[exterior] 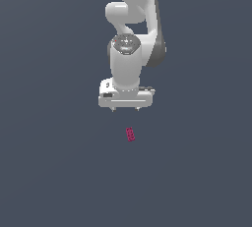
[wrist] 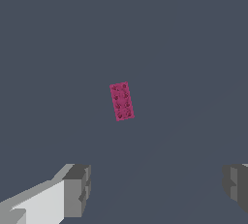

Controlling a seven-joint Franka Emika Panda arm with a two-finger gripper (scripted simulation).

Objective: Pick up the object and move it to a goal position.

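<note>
we see the white arm (exterior: 130, 29) reaching down from the top of the exterior view, its wrist vertical and the pincer (exterior: 125, 109) pointing straight at the dark grey bench (exterior: 54, 172). its fingers (wrist: 77, 189) are spread wide, holding nothing. the magenta brick (exterior: 130, 134) lies flat on the bench, below the pincer and apart from it, with nothing around it. the wrist view lets us make out more clearly the studs on the brick (wrist: 121, 101) and the open gap between the grey finger pads.
</note>
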